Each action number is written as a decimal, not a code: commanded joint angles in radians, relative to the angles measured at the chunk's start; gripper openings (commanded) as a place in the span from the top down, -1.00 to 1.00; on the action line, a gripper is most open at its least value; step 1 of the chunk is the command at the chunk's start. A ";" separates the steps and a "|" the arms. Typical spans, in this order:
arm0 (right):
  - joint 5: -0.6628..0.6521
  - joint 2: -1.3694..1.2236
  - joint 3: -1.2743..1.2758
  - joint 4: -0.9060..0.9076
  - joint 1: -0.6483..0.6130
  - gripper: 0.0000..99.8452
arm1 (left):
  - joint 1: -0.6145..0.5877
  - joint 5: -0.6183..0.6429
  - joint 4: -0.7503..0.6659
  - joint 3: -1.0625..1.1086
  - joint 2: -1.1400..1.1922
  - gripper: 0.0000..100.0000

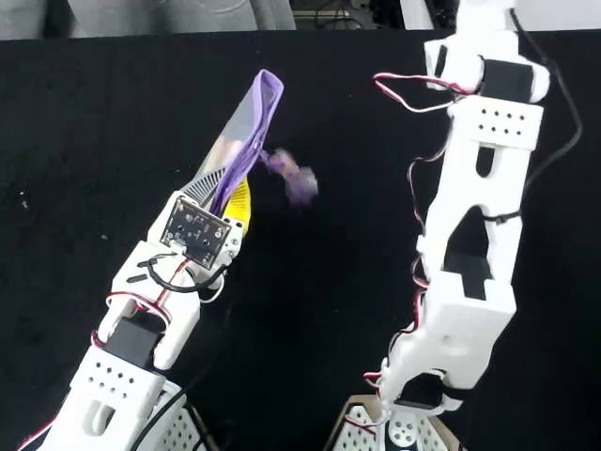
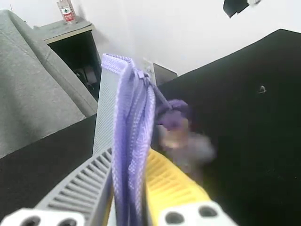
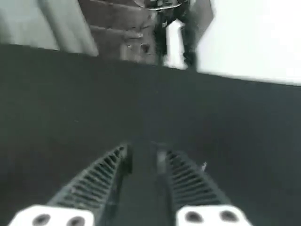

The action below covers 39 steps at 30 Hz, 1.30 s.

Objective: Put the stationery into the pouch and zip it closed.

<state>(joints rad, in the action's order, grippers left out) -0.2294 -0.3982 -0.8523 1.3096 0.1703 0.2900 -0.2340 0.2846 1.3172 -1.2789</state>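
Holding the pouch (image 1: pixel 246 132) up off the tabletop (image 1: pixel 75 122), near its middle

Fingers of the left gripper (image 2: pixel 132 169) are clamped on the pouch's lower end, so it stands edge-on with its blurred zip pull (image 1: pixel 293 180) dangling free. The right gripper (image 3: pixel 142 153) sits out toward the tabletop's far edge, fingers slightly apart and empty. With one pinch on thin fabric, the pouch could twist or slip, and a loose pull would be hard to catch, leaving the zip unfinished.

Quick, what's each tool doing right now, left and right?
Left tool: closed on the pouch.
Right tool: slightly open, empty.
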 commanded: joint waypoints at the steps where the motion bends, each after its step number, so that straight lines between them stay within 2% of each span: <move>1: 0.026 0.016 -0.143 0.155 -0.060 0.55 | -0.038 -0.005 0.003 0.033 0.006 0.95; 3: 0.035 0.016 -0.188 0.224 -0.089 0.53 | -0.036 -0.002 0.003 0.033 0.006 0.95; 9: 0.040 0.016 -0.294 0.390 -0.204 0.53 | -0.036 0.114 0.002 0.025 0.006 0.95; 12: 0.087 0.016 -0.349 0.451 -0.236 0.53 | -0.038 0.118 0.002 0.025 0.006 0.95; 19: 0.123 0.081 -0.306 0.459 -0.241 0.53 | -0.036 0.120 0.002 0.025 0.006 0.95; 25: 0.121 0.329 -0.061 0.457 -0.242 0.53 | -0.036 0.120 0.002 0.025 0.006 0.95; 30: 0.115 0.575 0.225 0.414 -0.295 0.53 | -0.036 0.121 0.002 0.025 0.006 0.95; 34: 0.114 0.759 0.542 0.232 -0.310 0.53 | -0.036 0.121 0.002 0.025 0.006 0.95; 39: 0.112 0.989 0.972 -0.106 -0.311 0.53 | -0.036 0.123 0.002 0.025 0.006 0.95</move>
<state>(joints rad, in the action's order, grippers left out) -0.1189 0.4488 -0.0990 1.4001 -0.1227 0.2900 -0.1281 0.2831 1.3172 -1.2789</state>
